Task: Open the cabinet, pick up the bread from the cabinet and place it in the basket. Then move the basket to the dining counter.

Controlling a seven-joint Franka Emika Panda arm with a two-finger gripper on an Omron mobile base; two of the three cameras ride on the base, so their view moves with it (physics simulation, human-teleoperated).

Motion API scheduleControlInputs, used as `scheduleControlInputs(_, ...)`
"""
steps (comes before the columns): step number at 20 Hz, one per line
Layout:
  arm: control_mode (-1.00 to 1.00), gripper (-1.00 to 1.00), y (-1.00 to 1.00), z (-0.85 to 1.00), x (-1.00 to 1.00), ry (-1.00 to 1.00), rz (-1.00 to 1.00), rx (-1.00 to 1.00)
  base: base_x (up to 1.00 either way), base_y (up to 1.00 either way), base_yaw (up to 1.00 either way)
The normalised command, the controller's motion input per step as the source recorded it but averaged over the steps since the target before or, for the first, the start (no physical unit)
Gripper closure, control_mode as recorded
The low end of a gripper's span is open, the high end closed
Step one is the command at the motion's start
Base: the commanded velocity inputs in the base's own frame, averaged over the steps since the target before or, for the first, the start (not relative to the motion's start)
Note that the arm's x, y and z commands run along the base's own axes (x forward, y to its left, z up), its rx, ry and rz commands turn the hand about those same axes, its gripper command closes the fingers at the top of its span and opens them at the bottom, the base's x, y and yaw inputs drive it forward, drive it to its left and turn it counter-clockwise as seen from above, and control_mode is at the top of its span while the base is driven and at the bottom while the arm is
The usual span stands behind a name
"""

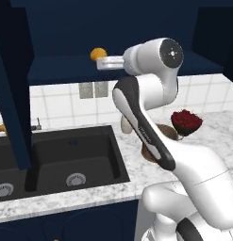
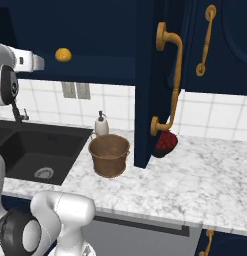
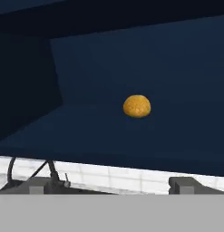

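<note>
Cabinet point(image 2: 145, 75): the dark navy wall unit is seen across the top of both base views, with its doors swung open; one open door stands edge-on in the centre of the right base view, its curved gold handle point(image 2: 170, 80) facing the camera.
Shelf point(image 3: 131, 140): a navy shelf is shown inside the cabinet, running across the middle of the hand view.
Bread point(image 3: 137, 106): a small orange-yellow rounded piece is seen resting on the shelf, right of centre in the hand view, at upper centre of the left base view point(image 1: 98, 54) and at upper left of the right base view point(image 2: 63, 55).
Gripper point(image 3: 111, 186): it is held released, with its jaws spread wide apart at the bottom of the hand view and nothing grasped between them; it is pointed into the cabinet, short of the bread and not touching it.
Basket point(image 2: 109, 155): the brown woven basket is seen standing upright on the tabletop, left of centre in the right base view, just right of the sink.
Tabletop point(image 2: 205, 175): a white-grey marbled surface is spread across the lower half of both base views.
Sink point(image 1: 70, 155): a black basin is set into the tabletop, at lower left of the left base view.
Soap bottle point(image 2: 100, 125): a white pump bottle is placed behind the basket, against the tiled wall.
Red bowl point(image 1: 186, 122): a dark red item is seen on the tabletop at right of centre in the left base view, partly hidden behind the open door in the right base view.
</note>
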Motion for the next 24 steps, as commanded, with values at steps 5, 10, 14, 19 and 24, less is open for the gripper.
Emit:
scheduleControlInputs(5,-1.0,-1.0,-0.17,0.52,0.7,-0.03,-0.06,-0.01,0.0,0.0,0.0)
scheduleControlInputs(10,-1.0,-1.0,-0.15,0.32,0.59,0.1,-0.01,0.0,0.0,0.0,0.0)
scheduleControlInputs(14,-1.0,-1.0,-0.02,-0.23,0.71,0.03,0.0,0.0,0.0,0.0,0.0)
scheduleControlInputs(19,-1.0,-1.0,0.02,-0.27,0.6,0.0,0.0,0.0,0.0,0.0,0.0)
scheduleControlInputs(24,-1.0,-1.0,0.0,0.0,0.59,0.05,0.0,0.0,0.0,0.0,0.0)
